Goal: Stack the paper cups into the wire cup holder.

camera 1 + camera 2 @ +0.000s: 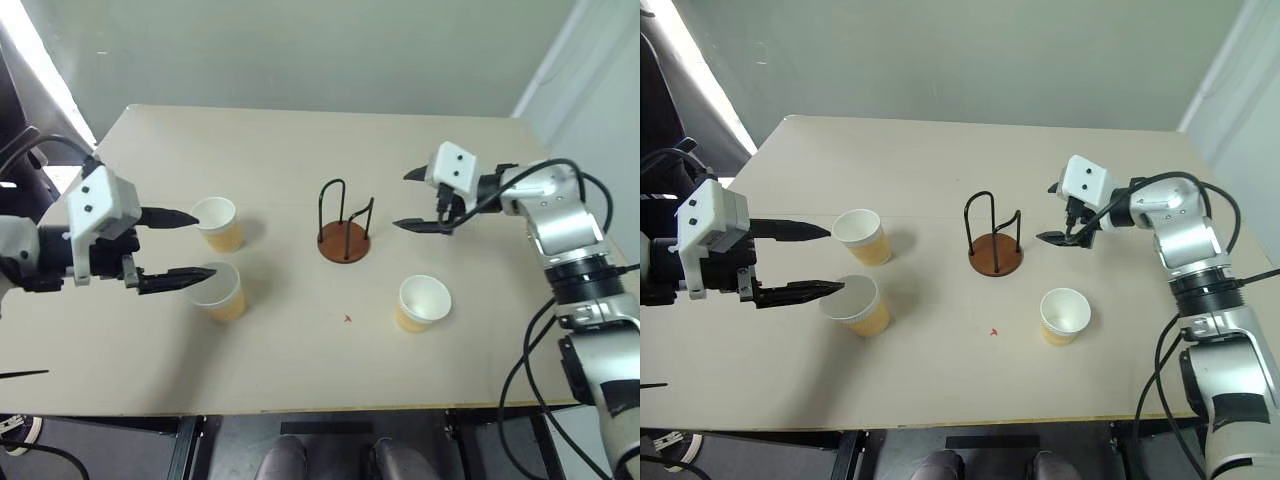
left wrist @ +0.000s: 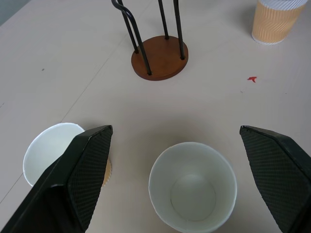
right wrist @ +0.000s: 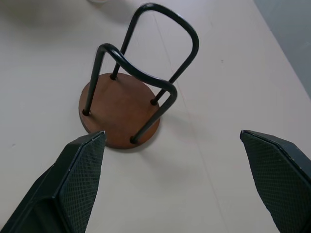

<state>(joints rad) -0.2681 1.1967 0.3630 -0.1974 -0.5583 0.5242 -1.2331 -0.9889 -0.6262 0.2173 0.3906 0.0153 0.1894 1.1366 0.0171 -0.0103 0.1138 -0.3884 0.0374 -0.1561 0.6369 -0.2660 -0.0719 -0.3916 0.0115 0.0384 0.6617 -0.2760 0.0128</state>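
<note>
Three paper cups stand upright on the table: one (image 1: 220, 223) at the left, a second (image 1: 219, 290) just in front of it, a third (image 1: 422, 302) right of centre. The wire cup holder (image 1: 344, 225), black loops on a round brown base, stands empty mid-table. My left gripper (image 1: 178, 246) hovers open just left of the two left cups, fingers (image 2: 87, 170) spread, the nearer cup (image 2: 193, 186) showing between them. My right gripper (image 1: 417, 200) is open, a little right of the holder (image 3: 131, 97) and pointing at it, nothing between its fingers.
The beige table (image 1: 300, 370) has a small red mark (image 1: 348, 319) in front of the holder. Its front edge runs well below the cups. A grey wall lies behind the far edge.
</note>
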